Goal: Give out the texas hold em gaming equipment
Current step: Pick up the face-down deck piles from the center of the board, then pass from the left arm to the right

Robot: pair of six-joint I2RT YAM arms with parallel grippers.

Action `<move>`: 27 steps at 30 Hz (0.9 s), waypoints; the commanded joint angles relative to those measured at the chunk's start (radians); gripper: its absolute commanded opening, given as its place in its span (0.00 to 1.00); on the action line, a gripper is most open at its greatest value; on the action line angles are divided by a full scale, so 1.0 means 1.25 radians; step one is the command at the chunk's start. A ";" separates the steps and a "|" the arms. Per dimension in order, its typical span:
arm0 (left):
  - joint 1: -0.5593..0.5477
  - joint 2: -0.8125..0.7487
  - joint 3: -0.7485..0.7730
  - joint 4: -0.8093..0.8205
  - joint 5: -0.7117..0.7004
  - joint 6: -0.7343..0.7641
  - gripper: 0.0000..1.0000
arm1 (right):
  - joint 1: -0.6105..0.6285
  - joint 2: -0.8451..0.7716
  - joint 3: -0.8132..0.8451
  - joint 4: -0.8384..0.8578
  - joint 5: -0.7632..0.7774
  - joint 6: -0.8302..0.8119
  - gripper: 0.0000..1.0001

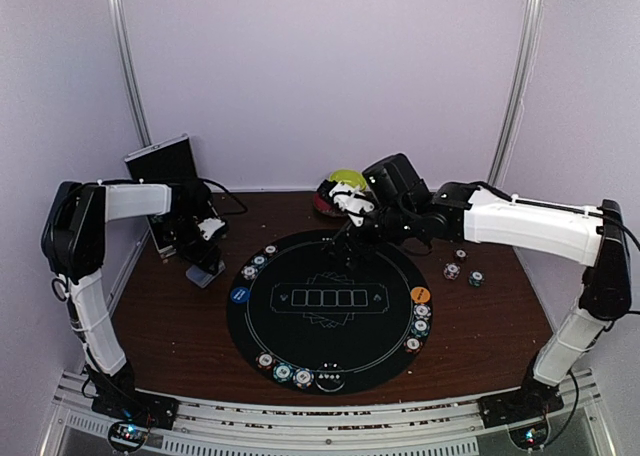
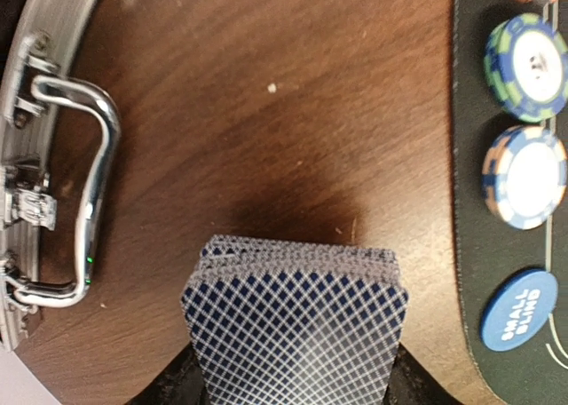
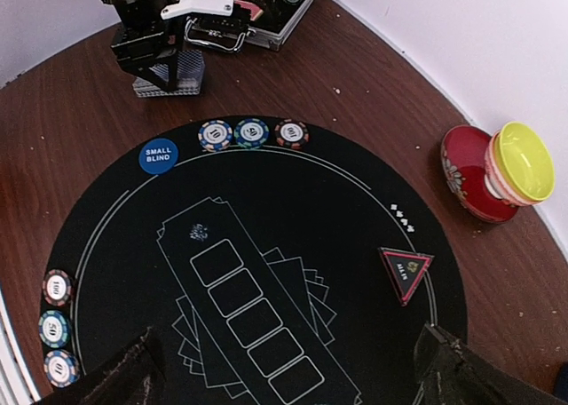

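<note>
Here, just left of the round black mat [image 3: 355, 201], the left tool [image 3: 169, 63] is closed on a deck of cards [image 2: 297, 325]. Its fingers press the stack's two long sides. The deck sits low over the bare brown worktop [image 2: 266, 112] near a metal case [image 2: 62, 156]. Whether it rests on the wood or hangs just clear cannot be told.

The deck should be light but treacherous: a loose stack of thin, slick cards whose top few already sit slightly askew. A grip across the middle of the long edges, kept level, looks the safest. Too hard a squeeze could bow the cards, and any tilt could let them slide out.

In the overhead view the left arm [image 1: 85, 276] is folded at the left of the frame. Its elbow is raised, its forearm reaches rightward and its wrist is turned down over the deck. The right arm [image 1: 520, 226] stretches in from the right of the frame toward the mat's far rim. The right tool [image 3: 288, 383] has its jaws spread wide and empty above the printed card boxes.

Poker chips [image 1: 420, 326] lie in short rows along the mat's rim, with a few loose on the wood to its right. A blue small-blind button [image 3: 158, 155] marks the mat's left edge and an orange button [image 1: 420, 295] its right.
</note>
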 commanded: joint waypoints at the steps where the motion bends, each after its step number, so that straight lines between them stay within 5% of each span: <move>1: 0.000 -0.064 0.042 -0.010 0.039 -0.015 0.61 | -0.038 0.042 0.044 -0.013 -0.147 0.083 1.00; 11: -0.058 -0.117 0.046 -0.011 0.068 -0.025 0.61 | -0.168 0.152 0.071 0.040 -0.506 0.232 1.00; 27: -0.305 -0.031 0.188 0.006 0.077 -0.061 0.61 | -0.242 0.268 0.057 0.222 -0.697 0.438 0.93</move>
